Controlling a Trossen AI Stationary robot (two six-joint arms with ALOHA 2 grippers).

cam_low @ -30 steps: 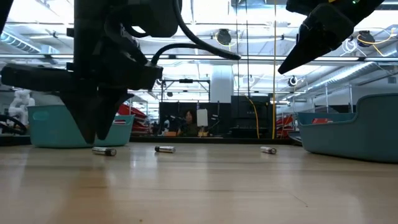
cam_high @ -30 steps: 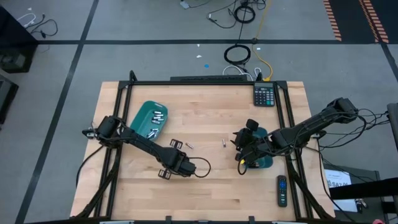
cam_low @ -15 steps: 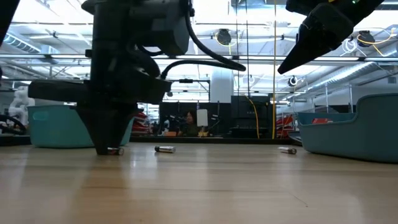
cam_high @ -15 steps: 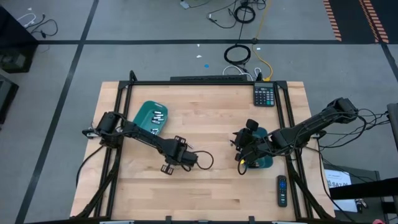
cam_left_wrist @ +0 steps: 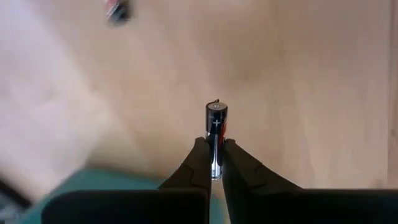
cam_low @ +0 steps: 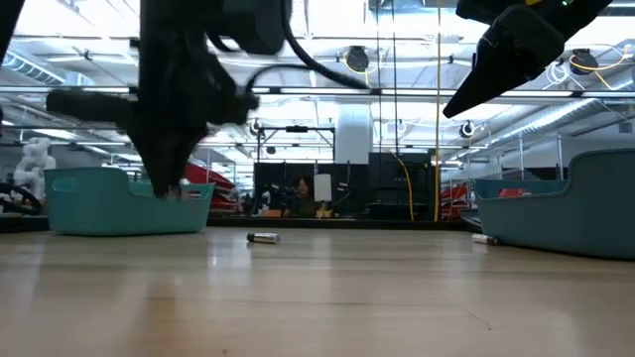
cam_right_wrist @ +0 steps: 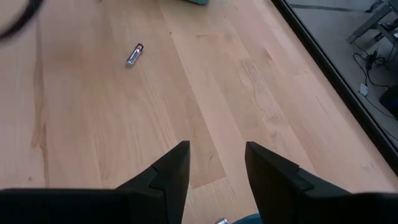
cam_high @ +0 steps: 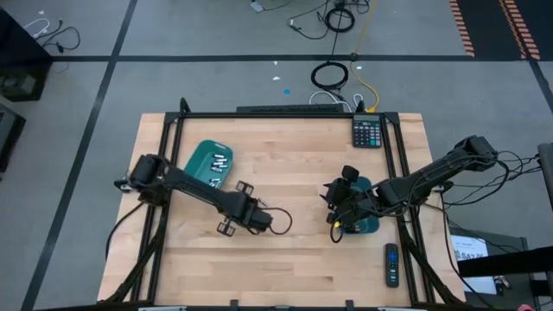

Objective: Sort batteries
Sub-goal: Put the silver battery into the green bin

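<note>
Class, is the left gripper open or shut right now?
Shut on a battery: the left gripper has both fingers pressed against the cell, lifted off the table.

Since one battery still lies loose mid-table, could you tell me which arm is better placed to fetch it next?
Probably the right. Its pincer is open and empty, and the loose battery lies in plain sight ahead of it. The left pincer is shut on a battery, which likely goes to the left teal tray first.
</note>
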